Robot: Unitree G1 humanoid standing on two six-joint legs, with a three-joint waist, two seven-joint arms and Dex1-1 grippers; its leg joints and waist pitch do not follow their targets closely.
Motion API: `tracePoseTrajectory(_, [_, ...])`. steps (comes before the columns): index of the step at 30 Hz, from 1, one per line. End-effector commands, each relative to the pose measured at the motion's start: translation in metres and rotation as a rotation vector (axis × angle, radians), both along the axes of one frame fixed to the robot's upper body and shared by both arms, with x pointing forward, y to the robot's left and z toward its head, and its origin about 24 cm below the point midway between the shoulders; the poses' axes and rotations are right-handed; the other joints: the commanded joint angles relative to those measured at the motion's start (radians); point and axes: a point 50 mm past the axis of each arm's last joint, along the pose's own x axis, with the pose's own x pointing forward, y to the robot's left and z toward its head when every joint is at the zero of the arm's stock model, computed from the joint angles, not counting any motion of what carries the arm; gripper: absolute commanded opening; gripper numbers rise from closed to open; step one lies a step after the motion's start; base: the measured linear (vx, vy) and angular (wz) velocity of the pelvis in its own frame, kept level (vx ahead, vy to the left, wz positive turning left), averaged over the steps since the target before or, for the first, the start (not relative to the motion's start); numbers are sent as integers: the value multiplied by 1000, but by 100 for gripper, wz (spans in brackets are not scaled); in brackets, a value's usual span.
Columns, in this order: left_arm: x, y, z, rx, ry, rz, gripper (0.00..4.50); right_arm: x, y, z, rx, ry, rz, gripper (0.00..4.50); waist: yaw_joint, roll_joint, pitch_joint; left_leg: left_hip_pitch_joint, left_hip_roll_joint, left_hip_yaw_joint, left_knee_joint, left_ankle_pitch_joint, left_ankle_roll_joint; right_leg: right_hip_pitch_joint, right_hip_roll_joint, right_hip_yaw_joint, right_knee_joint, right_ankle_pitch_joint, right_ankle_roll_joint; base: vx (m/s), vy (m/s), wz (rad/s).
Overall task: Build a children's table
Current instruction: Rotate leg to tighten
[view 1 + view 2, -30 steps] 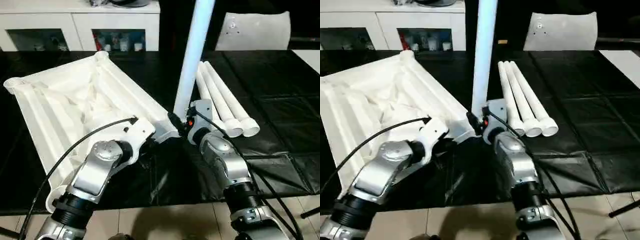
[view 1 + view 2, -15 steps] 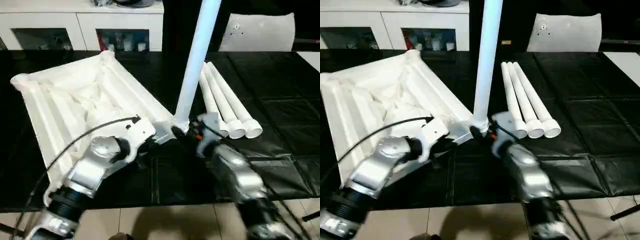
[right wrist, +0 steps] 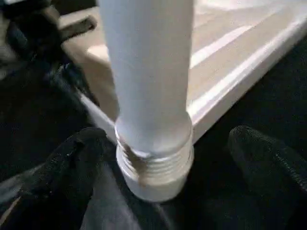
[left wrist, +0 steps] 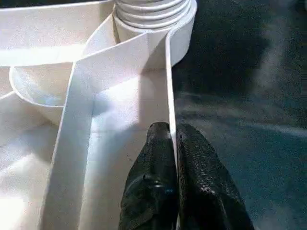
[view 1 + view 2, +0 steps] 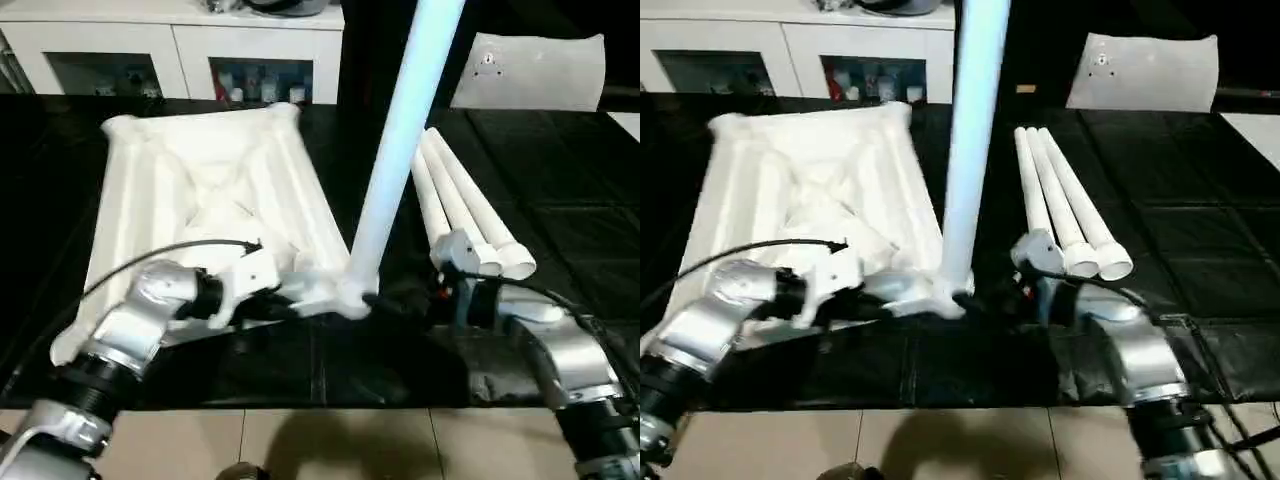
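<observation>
change: right gripper [image 3: 158, 158] had let go of the upright leg [image 5: 395, 160]; its fingers [image 3: 261, 158] now stood wide apart on either side of the leg's threaded base, not touching it; a second earlier they were up against it.
tabletop shift: tabletop [image 5: 200, 190] lay more square to the robot than a second ago, though the camera shifted too.
left gripper: left gripper [image 4: 173, 143] fingers together, clamped on a thin rim rib of the tabletop, just short of the corner socket [image 4: 153, 19].
leg state: leg stood on its own in the near corner socket, between the two grippers, leaning a little; thread rings still showed above the socket [image 3: 153, 177], so probably not fully seated.
task meaning: first leg in, looks like; three to go.
spare legs: three loose legs [image 5: 465, 215] lay side by side just beyond the right gripper, ends toward it.
surroundings: black table mat [image 5: 560, 170]; white cabinet [image 5: 170, 50] far behind; flat white board [image 5: 530, 70] far beyond the right gripper.
in the way: upright leg stood directly between the grippers; right forearm sat close to the spare legs' ends, could nudge them.
</observation>
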Motion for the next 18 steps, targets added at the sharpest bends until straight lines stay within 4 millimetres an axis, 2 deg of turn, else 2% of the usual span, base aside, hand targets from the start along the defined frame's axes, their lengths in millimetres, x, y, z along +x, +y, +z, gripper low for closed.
tracePoseTrajectory(1, [-4, -8, 0, 26, 18, -119, 0, -1, 4, 1, -28, 3, 71, 448, -1, -4, -60, 26, 62, -16, -62, -109, 76, 27, -78, 35, -65, 22, -265, 0, 0, 0])
tracePoseTrajectory(2, [-4, -7, 1, 38, 28, -148, 0, -3, 6, 1, -40, 17, 120, 448, 1, -10, -60, 26, 63, -16, -61, -110, 78, 29, -80, 35, -65, 25, -268, 0, 0, 0])
tracePoseTrajectory(5, [-4, -5, 3, 76, 35, -220, 0, -3, 10, -2, -60, 45, 190, 448, 11, -9, -61, 29, 64, -15, -60, -100, 84, 25, -79, 33, -62, 35, -278, 0, 0, 0])
tracePoseTrajectory(7, [-3, -4, 3, 81, 35, -235, 0, -3, 10, -3, -61, 50, 200, 448, 12, -9, -61, 29, 64, -14, -60, -99, 81, 25, -78, 33, -60, 37, -281, 0, 0, 0])
tracePoseTrajectory(8, [-3, -4, 3, 86, 37, -246, 0, -2, 12, -4, -66, 51, 210, 421, 14, -8, -60, 30, 65, -14, -61, -107, 76, 24, -81, 33, -61, 29, -282, 0, 0, 0])
tracePoseTrajectory(9, [-2, -4, 4, 93, 36, -261, 0, -2, 13, -4, -70, 52, 219, 421, 15, -11, -61, 29, 66, -14, -61, -107, 72, 26, -81, 33, -60, 31, -281, 0, 0, 0])
tracePoseTrajectory(15, [1, -6, 6, 113, 40, -306, 0, 0, 17, -3, -62, 56, 260, 370, 15, -8, -62, 26, 65, -15, -60, -107, 69, 28, -82, 32, -57, 52, -287, 0, 0, 0])
tracePoseTrajectory(18, [2, -5, 5, 118, 42, -317, 0, 0, 17, -3, -60, 60, 273, 351, 16, -10, -63, 26, 64, -15, -59, -98, 72, 29, -82, 32, -55, 65, -290, 0, 0, 0])
